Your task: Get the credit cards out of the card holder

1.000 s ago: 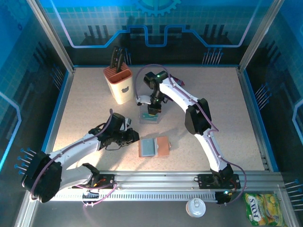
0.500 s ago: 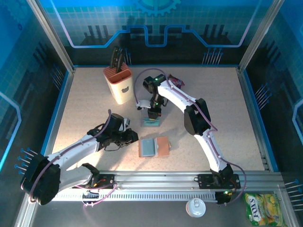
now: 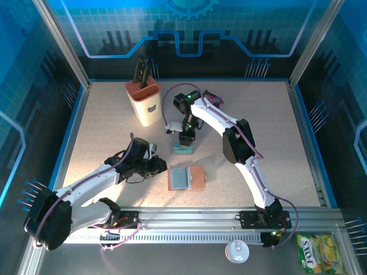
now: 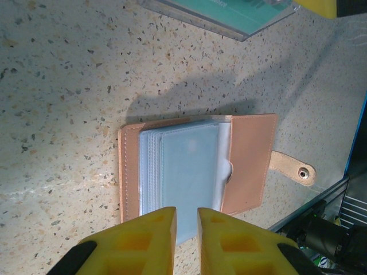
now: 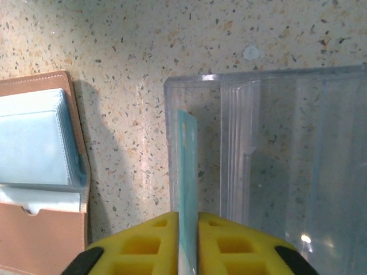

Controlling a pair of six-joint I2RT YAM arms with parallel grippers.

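Between R gripper fingers, pinched narrow, teal card stands edge-on at clear tray wall; card holder lies open just left. Step looks like drop-off: next needs jaws eased so card falls inside tray. L gripper, narrow slit, empty, hovers over holder's near edge.

At the lower right of the top view, a yellow-green snack packet carries a red brand badge whose white letters, seen upside down, appear to read "LAY'S". The tan knife block at upper left bears a small dark bear-shaped mark without lettering. The back wall shows part of a blue gear emblem at top centre. In the left wrist view, white print on the teal card is too small to read.
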